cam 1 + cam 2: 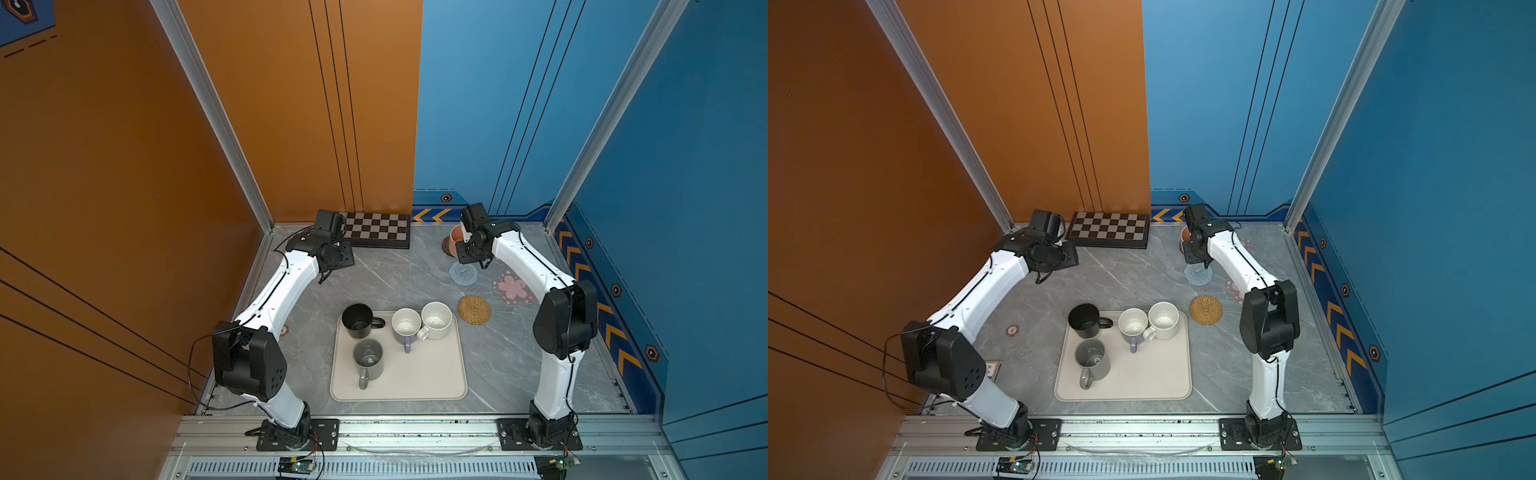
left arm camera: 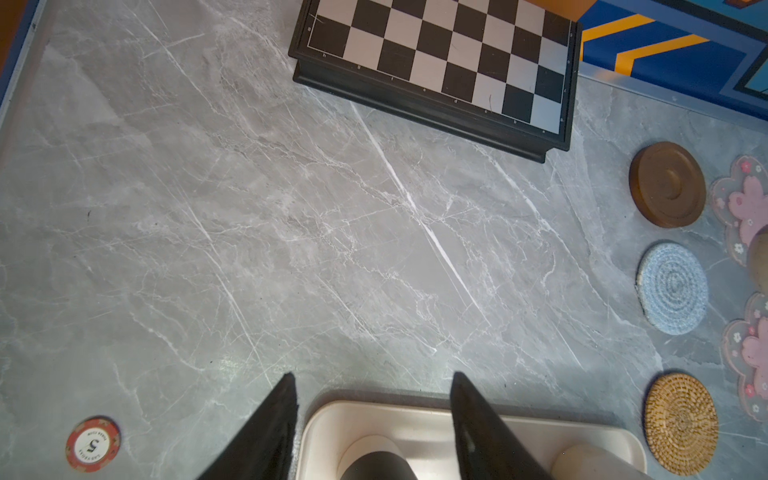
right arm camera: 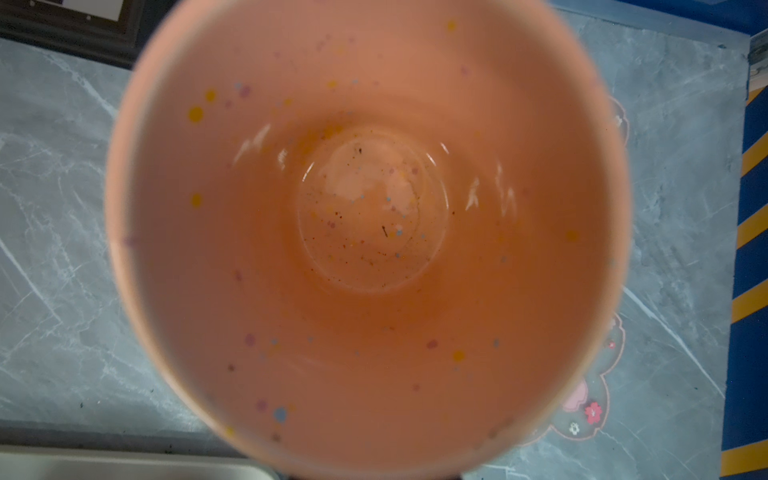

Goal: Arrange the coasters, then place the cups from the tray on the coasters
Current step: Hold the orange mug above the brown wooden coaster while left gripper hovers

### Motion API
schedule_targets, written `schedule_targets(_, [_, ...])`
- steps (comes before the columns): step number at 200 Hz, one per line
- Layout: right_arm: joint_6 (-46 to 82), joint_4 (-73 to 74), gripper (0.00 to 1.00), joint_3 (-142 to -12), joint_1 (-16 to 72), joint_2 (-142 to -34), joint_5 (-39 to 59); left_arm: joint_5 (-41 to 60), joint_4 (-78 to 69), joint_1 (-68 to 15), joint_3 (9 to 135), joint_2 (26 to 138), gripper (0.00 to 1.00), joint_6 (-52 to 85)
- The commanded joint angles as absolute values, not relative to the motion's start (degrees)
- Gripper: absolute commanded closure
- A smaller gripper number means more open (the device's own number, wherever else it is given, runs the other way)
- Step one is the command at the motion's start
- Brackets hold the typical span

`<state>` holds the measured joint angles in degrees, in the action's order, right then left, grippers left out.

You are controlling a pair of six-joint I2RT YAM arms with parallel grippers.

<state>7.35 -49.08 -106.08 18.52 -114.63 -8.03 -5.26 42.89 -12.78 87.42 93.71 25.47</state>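
Your left claw (image 2: 372, 375) hangs released and empty above the grey marble table (image 2: 208, 208), behind the cream rounded-rectangle tray (image 1: 419, 374). Your right claw (image 1: 462, 245) is clenched on the speckled peach-orange mug (image 3: 365, 232), lifted near the brown wooden disc coaster.

White links (image 1: 286, 286); black joints (image 1: 253, 365)

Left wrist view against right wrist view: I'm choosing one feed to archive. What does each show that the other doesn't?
Only the left wrist view: the wooden disc coaster, blue crochet coaster, rattan coaster, a poker chip and the open left gripper. Only the right wrist view: the peach mug, its speckled inside filling the frame. Both: the grey marble table and pink-blossom flower coasters.
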Motion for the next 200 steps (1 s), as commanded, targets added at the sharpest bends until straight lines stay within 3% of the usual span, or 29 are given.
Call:
schedule_targets(1, [6.32,-45.44,1.00,-111.71,17.86,-115.80,-10.64,-6.69,41.02,-11.93,89.46,95.30,0.42,27.17])
schedule_targets(77, [7.54,-45.43,1.00,-121.31,16.11,-126.97,-10.09,-8.62,34.13,-9.98,87.92,97.30,0.44,31.07])
schedule_targets(200, [9.47,-45.43,1.00,-126.37,15.03,-132.22,-10.25,-9.05,28.66,-10.02,85.96,101.16,0.44,32.00])
